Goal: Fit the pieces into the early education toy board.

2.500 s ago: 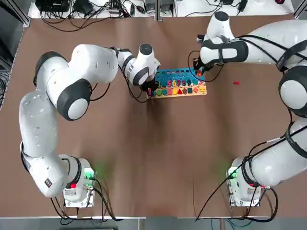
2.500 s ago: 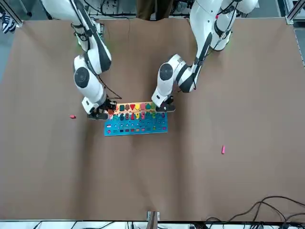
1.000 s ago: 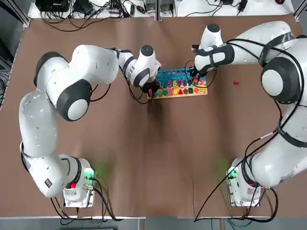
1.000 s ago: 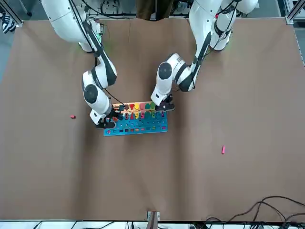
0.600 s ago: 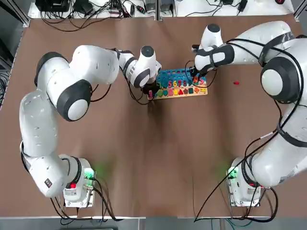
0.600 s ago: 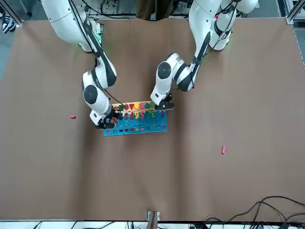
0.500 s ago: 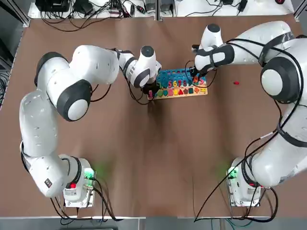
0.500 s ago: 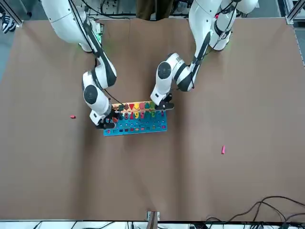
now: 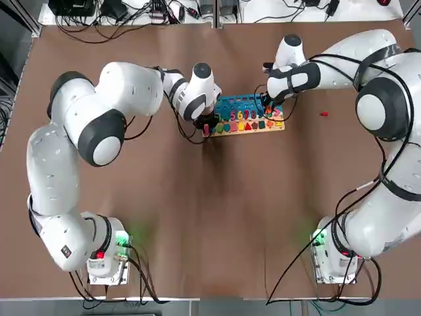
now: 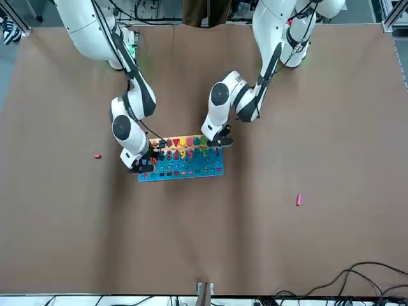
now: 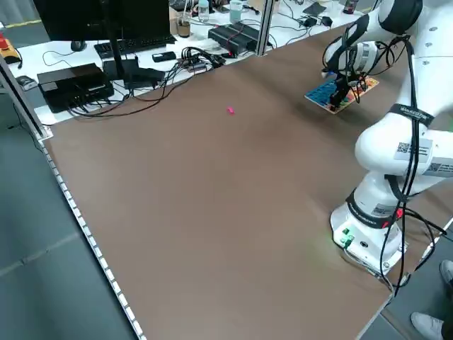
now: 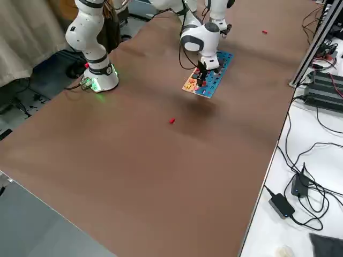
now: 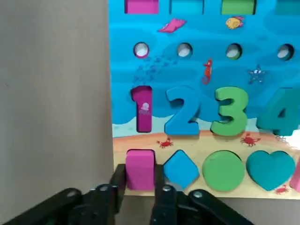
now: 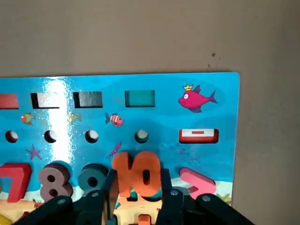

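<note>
At the board's ends: the right gripper is clamping the orange 10; the left gripper is narrowly bracketing a pink block, apparently loosely.

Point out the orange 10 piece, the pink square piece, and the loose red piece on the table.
orange 10 piece (image 14: 138, 174): right wrist view, on the zero's front face.
pink square piece (image 13: 140, 163): left wrist view, middle of its top face.
loose red piece (image 9: 323, 114): top view, centre of the piece.

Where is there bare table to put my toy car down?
The wide brown table between the board and the arm bases is bare. It is crowded at the board, where the left tool and right tool work at its ends.
</note>
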You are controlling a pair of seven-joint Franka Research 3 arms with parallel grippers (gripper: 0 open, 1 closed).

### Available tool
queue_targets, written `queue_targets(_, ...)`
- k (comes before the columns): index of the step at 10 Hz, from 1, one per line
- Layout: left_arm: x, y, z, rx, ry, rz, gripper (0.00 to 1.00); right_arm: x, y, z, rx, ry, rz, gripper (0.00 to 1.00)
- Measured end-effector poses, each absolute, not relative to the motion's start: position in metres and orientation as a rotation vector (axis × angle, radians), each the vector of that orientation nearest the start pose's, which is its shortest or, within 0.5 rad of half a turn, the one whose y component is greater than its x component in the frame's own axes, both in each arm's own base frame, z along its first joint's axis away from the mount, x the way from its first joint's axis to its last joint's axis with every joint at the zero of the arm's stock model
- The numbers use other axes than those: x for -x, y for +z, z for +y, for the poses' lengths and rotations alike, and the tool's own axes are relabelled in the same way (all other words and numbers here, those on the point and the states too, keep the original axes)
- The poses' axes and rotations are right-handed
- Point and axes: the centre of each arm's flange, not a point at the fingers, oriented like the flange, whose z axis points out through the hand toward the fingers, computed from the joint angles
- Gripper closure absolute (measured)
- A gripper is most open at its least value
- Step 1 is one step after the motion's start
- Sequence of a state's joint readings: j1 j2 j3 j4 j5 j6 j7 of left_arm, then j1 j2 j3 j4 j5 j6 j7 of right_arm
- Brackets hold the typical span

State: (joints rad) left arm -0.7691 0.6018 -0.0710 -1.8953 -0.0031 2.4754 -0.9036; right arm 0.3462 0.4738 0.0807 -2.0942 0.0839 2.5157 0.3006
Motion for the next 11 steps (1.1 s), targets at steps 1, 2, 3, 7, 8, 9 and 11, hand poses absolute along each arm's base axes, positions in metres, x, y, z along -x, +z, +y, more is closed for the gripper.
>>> queue_targets(1, -0.421, 0.181, -0.467, 3.149, 0.073, -0.123, 0.65, -0.526, 0.188, 0.239, 3.078, 0.121, -0.077, 0.60)
queue_targets(2, -0.421, 0.181, -0.467, 3.146, 0.076, -0.123, 0.61, -0.526, 0.188, 0.238, 3.079, 0.121, -0.076, 0.60)
queue_targets(3, -0.421, 0.181, -0.467, 3.146, 0.077, -0.123, 0.59, -0.527, 0.188, 0.237, 3.079, 0.120, -0.081, 0.60)
queue_targets(7, -0.421, 0.187, -0.470, 3.132, 0.099, -0.117, 0.59, -0.531, 0.188, 0.227, 3.074, 0.119, -0.146, 0.60)
queue_targets(8, -0.421, 0.190, -0.471, 3.134, 0.096, -0.117, 0.59, -0.532, 0.188, 0.225, 3.073, 0.118, -0.155, 0.60)
queue_targets(9, -0.421, 0.192, -0.471, 3.135, 0.094, -0.117, 0.59, -0.532, 0.188, 0.225, 3.073, 0.118, -0.157, 0.60)
queue_targets(11, -0.420, 0.193, -0.471, 3.130, 0.101, -0.115, 0.59, -0.532, 0.188, 0.225, 3.073, 0.118, -0.158, 0.60)
